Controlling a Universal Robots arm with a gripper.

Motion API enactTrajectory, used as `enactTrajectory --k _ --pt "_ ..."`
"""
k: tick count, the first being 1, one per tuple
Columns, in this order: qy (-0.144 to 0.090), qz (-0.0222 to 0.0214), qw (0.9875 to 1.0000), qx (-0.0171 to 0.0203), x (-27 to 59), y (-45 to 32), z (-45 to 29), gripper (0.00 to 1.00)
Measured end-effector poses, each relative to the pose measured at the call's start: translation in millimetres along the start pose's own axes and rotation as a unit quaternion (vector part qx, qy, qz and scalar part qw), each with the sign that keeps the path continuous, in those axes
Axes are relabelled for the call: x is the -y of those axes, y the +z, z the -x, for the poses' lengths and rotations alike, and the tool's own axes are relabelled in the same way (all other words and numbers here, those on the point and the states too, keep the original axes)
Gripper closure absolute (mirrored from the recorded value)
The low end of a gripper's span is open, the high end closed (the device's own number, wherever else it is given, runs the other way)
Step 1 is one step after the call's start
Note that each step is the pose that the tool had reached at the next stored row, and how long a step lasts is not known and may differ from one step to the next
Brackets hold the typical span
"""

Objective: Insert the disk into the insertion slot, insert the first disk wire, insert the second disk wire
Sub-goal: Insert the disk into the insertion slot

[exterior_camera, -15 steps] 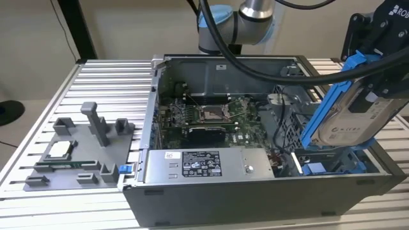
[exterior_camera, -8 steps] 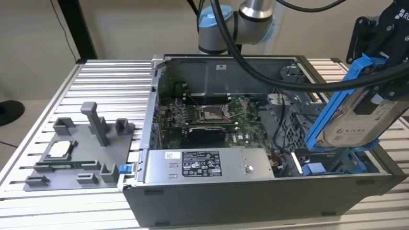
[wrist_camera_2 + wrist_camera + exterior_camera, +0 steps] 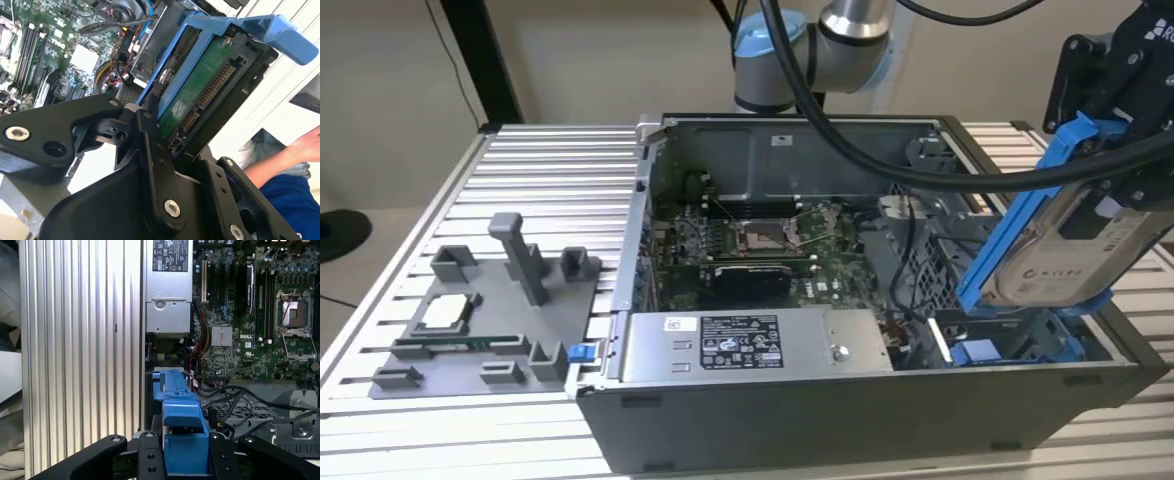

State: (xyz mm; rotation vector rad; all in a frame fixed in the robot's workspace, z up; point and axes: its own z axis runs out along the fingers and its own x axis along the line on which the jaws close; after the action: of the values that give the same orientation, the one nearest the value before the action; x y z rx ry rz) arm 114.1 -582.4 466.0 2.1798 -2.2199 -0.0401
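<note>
Disk (image 3: 1051,262), silver-grey with white label, sits tilted in blue carrier (image 3: 1017,225).

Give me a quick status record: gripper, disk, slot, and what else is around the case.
gripper: shut on the disk's blue carrier
disk: tilted, raised over the case at the exterior view's right, lower end nearest the insertion slot
insertion slot: no disk seated in it
disk wires: cannot tell which; loose cables lie inside the case
power supply box: along the case's near wall
motherboard: exposed in the open case
grey fixture tray: on the table, exterior view's left
person's hand: beside the rig, second wrist view
</note>
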Motion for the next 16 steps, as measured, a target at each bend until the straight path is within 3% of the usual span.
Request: enactTrajectory --k 10,16 --pt "0.000 0.0000 1.0000 0.0000 1.2 0.1 0.0 1.00" --pt "0.000 0.0000 1.0000 0.0000 1.4 4.9 0.0 1.00"
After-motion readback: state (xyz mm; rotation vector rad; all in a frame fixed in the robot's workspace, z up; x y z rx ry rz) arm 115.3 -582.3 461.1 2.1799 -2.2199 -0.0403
